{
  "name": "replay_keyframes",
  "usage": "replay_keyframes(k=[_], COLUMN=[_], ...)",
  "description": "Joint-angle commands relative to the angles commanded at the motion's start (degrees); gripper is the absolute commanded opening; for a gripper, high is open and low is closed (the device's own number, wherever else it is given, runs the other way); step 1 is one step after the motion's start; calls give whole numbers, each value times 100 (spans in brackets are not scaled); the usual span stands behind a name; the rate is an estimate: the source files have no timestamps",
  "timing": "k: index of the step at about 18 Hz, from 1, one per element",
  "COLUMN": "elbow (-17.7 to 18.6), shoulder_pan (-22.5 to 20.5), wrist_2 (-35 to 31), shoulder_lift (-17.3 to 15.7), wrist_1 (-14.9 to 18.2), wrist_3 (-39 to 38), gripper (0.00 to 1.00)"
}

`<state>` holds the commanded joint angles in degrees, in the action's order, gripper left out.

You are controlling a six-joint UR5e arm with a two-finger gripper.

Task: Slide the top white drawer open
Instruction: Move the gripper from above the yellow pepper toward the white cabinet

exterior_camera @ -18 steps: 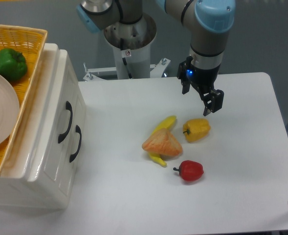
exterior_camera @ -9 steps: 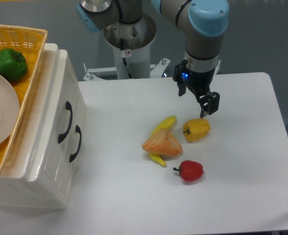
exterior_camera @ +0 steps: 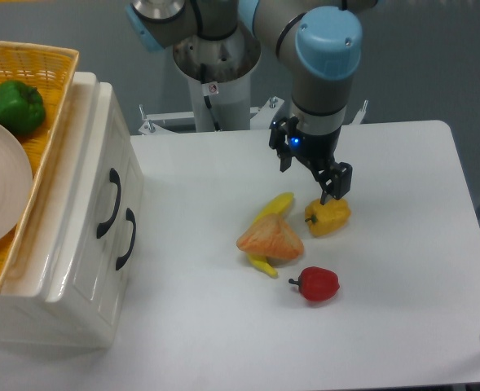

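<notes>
The gripper [exterior_camera: 331,189] hangs above the table just over the yellow pepper [exterior_camera: 328,216], holding nothing; its fingers are spread open. The top white drawer [exterior_camera: 93,195] sits shut in the cabinet at the table's left edge, well apart from the gripper, its curved black handle [exterior_camera: 111,204] untouched. The work looks to be at the approach stage: the next move calls for crossing left past the fruit and lining the fingers up with that upper handle, not the lower one [exterior_camera: 126,239].
</notes>
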<state>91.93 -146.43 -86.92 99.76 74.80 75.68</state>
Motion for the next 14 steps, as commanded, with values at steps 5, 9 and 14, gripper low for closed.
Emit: replay_keyframes(k=[5, 9, 14], elbow=[80, 53, -70], shoulder_pan=[474, 790, 958], wrist_2=[9, 35, 53], shoulder_lift=[96, 219, 316], wrist_1=[0, -18, -9], wrist_3=[-1045, -1676, -2872], gripper=[100, 100, 100])
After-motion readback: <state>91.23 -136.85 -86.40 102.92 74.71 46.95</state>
